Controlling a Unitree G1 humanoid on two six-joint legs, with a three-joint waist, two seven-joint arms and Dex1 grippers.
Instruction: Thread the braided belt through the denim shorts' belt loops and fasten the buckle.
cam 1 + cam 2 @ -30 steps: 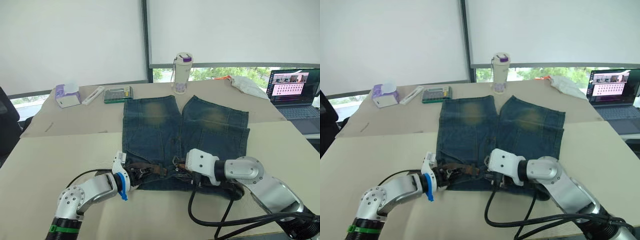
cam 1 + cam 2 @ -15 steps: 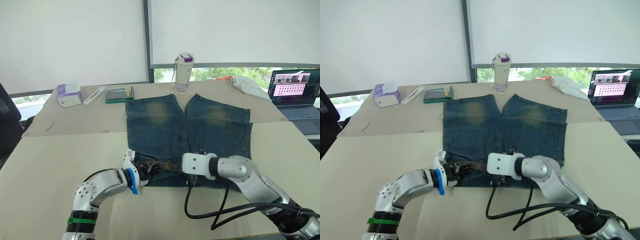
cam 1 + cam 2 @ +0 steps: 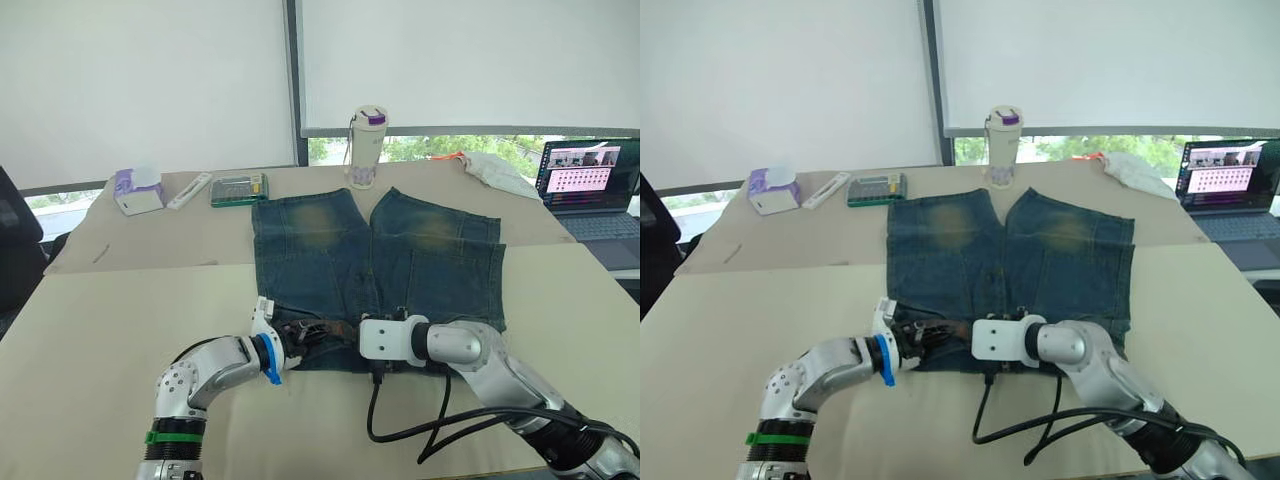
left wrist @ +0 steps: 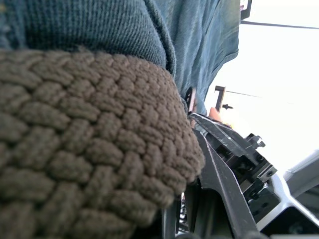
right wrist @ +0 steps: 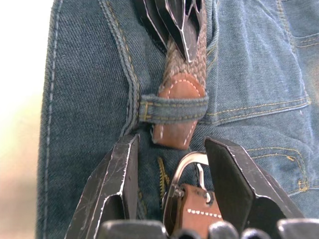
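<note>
beige table (image 3: 120, 300), white blinds (image 3: 150, 80), daylit windows (image 3: 450, 146)

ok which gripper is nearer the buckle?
Right. The right gripper straddles the buckle, fingers open either side. The left gripper sits farther along the braided belt, pinching it.

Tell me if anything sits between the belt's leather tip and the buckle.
Nothing visible does. The leather tip pokes out of a belt loop, and the buckle lies just beyond it, between the right pincer's open fingers.
</note>
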